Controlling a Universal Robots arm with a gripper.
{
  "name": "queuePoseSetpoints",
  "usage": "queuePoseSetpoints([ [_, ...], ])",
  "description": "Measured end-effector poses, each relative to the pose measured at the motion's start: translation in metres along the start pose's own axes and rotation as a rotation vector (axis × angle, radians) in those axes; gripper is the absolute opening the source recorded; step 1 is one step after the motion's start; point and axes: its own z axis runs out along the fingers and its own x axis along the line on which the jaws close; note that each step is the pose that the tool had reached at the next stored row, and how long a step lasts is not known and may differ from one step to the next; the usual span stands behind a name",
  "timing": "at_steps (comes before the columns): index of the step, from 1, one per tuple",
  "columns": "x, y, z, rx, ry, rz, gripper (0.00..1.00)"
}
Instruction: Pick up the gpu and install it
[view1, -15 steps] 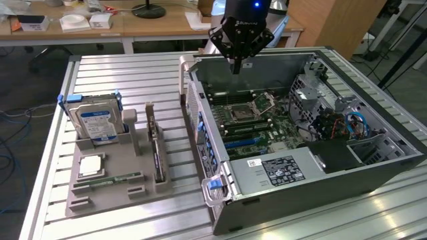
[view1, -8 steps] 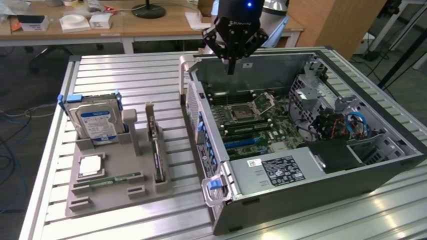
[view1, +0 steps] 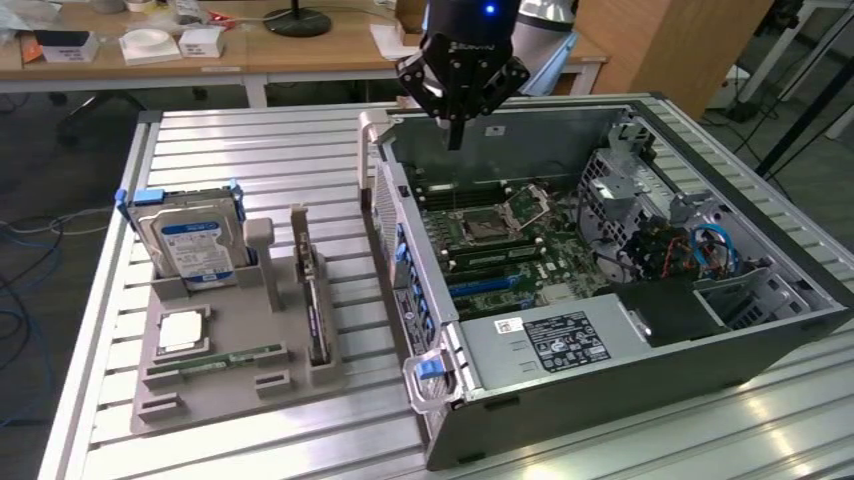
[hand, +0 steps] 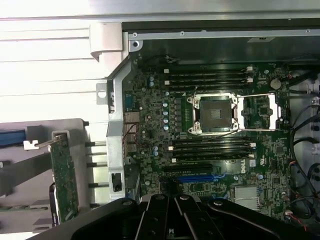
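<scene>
The gpu (view1: 312, 295) is a thin green card with a silver end bracket, standing on edge in a grey holder (view1: 267, 395) at the exterior view's left. In the wrist view the gpu (hand: 64, 175) sits beside the open computer case. My gripper (view1: 455, 135) hangs over the case's far corner, well away from the card. Its fingers are shut and hold nothing. The dark fingers (hand: 172, 205) point down at the motherboard (hand: 210, 145), close to a blue expansion slot (hand: 197, 177).
The open computer case (view1: 641, 300) lies on a slatted metal table (view1: 254, 150). The holder also carries a hard drive (view1: 194, 240) with a blue label, a processor (view1: 180, 333) and a RAM stick (view1: 214, 358). A wooden desk (view1: 200, 55) stands behind.
</scene>
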Motion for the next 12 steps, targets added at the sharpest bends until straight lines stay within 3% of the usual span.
queuePoseSetpoints([
  [12, 0.007, -0.0005, -0.0001, 0.0, 0.0001, -0.002, 0.11],
])
